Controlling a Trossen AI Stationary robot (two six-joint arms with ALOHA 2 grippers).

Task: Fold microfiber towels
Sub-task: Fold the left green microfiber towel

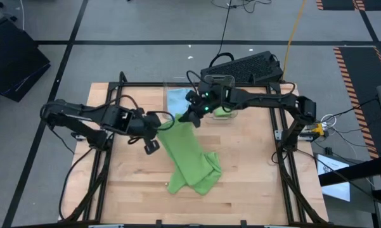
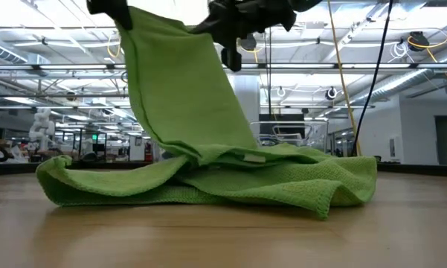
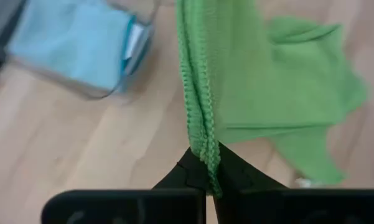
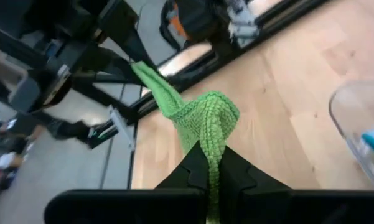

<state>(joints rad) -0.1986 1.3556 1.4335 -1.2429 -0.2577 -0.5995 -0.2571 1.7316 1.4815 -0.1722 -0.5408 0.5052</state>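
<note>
Left gripper (image 1: 157,122) and right gripper (image 1: 191,117) — both clamped on one edge of the green towel (image 1: 190,158), raised above mid-table, its lower half trailing on the wood; we should keep the edge taut, corners level.

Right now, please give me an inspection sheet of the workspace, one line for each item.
Surface: wooden table, bare at the front.
Job's things: green towel lifted by one edge, the rest bunched on the table; blue towel in a clear bin.
Clutter: second clear bin holding something green.
Grippers: left gripper and right gripper each shut on the green towel's edge.
Cables: black and yellow cables on the floor.
Surroundings: large black case behind the table.
</note>
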